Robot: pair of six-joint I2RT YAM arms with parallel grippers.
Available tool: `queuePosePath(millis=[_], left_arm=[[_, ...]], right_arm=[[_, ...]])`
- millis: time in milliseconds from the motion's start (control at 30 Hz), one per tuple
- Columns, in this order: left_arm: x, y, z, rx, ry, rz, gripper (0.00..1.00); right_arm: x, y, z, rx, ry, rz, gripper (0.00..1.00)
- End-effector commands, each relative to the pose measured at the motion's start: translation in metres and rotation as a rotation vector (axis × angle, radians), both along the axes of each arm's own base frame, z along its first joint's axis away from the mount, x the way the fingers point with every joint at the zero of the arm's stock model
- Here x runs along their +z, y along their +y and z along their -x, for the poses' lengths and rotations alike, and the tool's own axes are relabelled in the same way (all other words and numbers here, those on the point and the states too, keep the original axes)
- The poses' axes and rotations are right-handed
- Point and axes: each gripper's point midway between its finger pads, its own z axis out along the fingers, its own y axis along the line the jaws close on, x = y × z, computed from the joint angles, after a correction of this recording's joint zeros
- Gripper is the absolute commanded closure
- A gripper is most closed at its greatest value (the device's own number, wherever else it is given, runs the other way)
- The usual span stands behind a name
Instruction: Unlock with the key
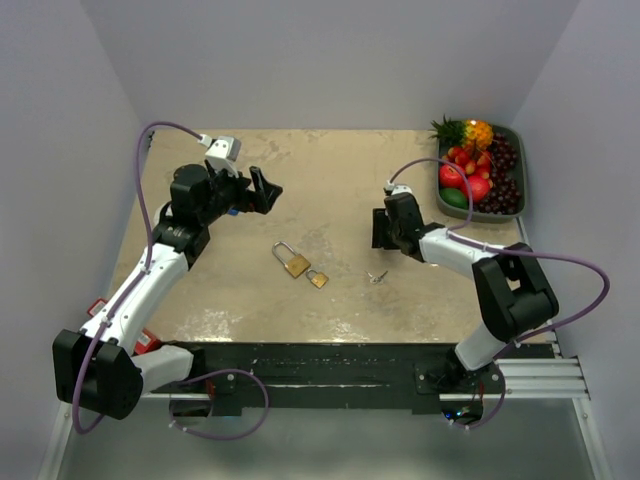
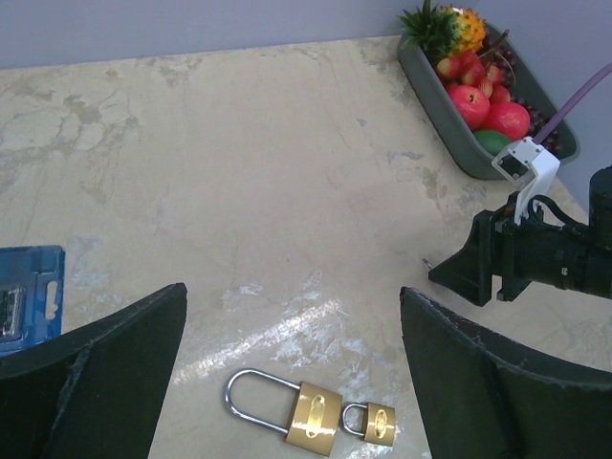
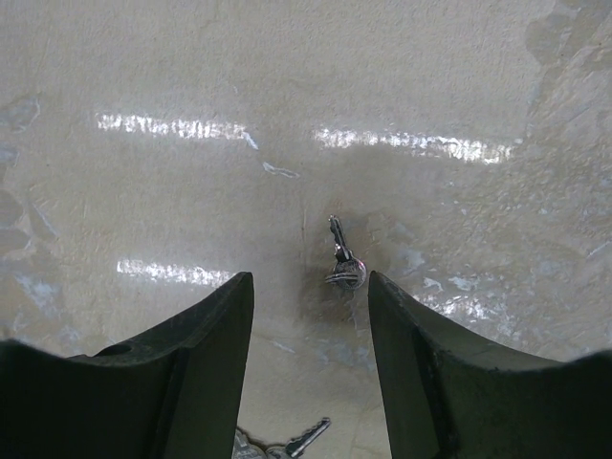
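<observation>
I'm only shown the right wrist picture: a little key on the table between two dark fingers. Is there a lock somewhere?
Observer: Yes, a large padlock lies on the table, left of the key.
Operator: Just one?
Observer: No, a small padlock lies right beside it.
Operator: Is the other arm holding them?
Observer: No, the left gripper is open and empty, held well above the table.

A beige, marble-patterned tabletop [image 1: 330, 305] sits enclosed on three sides by plain pale grey walls [image 1: 300, 60], overhead light leaving bright white streaks of glare [image 3: 411, 143] across its glossy, mottled surface.
</observation>
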Motion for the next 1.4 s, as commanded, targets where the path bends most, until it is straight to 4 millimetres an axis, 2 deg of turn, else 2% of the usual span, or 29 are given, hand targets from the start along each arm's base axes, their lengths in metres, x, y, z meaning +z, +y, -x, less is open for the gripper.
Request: queuePosePath(millis=[0, 333, 700, 800, 1000, 1133, 1267, 1367], left_arm=[[0.016, -0.006, 0.002, -0.029, -0.051, 0.036, 0.03], [0.017, -0.007, 0.003, -0.036, -0.052, 0.046, 0.03], [0.02, -0.008, 0.005, -0.043, -0.056, 0.051, 0.03], [0.02, -0.008, 0.005, -0.042, -0.056, 0.051, 0.03], [0.02, -0.007, 0.005, -0.041, -0.059, 0.05, 0.03], [0.019, -0.007, 0.005, -0.041, -0.057, 0.049, 0.03], [0.019, -0.008, 0.005, -0.042, -0.056, 0.051, 0.03], [0.019, -0.008, 0.005, -0.042, -0.056, 0.051, 0.03]], right_arm=[[0.001, -0.004, -0.007, -0.095, -0.014, -0.011, 0.46], [-0.009, 0.001, -0.007, -0.129, 0.015, -0.006, 0.53], [-0.019, -0.009, -0.007, -0.184, 0.034, 0.037, 0.6], [-0.022, -0.008, -0.009, -0.187, 0.039, 0.035, 0.65], [-0.02, -0.007, -0.01, -0.192, 0.033, 0.029, 0.71], [-0.015, -0.008, -0.009, -0.194, 0.025, 0.027, 0.79], [-0.009, -0.008, -0.009, -0.194, 0.016, 0.021, 0.81], [-0.006, -0.008, -0.008, -0.191, 0.01, 0.02, 0.89]])
